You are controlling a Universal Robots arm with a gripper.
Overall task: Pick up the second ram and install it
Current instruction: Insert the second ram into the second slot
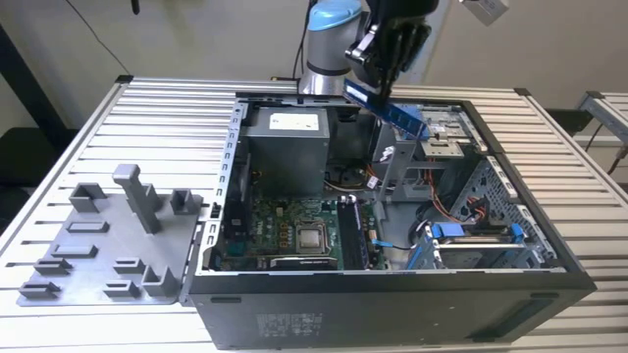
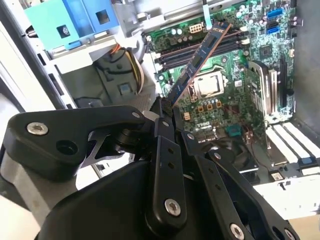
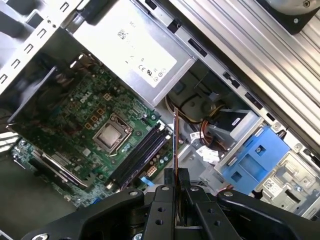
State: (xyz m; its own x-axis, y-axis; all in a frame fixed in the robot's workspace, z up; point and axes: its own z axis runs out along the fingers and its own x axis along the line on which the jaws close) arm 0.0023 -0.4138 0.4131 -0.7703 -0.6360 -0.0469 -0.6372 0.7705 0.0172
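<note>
My gripper (image 1: 379, 82) is shut on the middle of the second ram (image 1: 402, 116), a thin dark blue-green stick. It hangs tilted in the air above the back of the open computer case (image 1: 549, 243). In the second wrist view the ram (image 2: 202, 55) slants out from the gripper (image 2: 166, 107) over the green motherboard (image 2: 235, 85). It crosses in front of the long black slots (image 2: 180, 54). The first wrist view has the ram (image 3: 175, 140) edge-on, rising from the gripper (image 3: 176, 176) beside the slots (image 3: 140, 155). The stick is well above the board and touches nothing.
A grey power supply (image 1: 284, 147) stands at the case's back, on the exterior view's left. A blue drive cage (image 1: 471, 232) and cables fill the right side. The processor socket (image 1: 312, 237) lies next to the slots. A grey plastic tray (image 1: 98, 257) with blocks rests on the slatted table.
</note>
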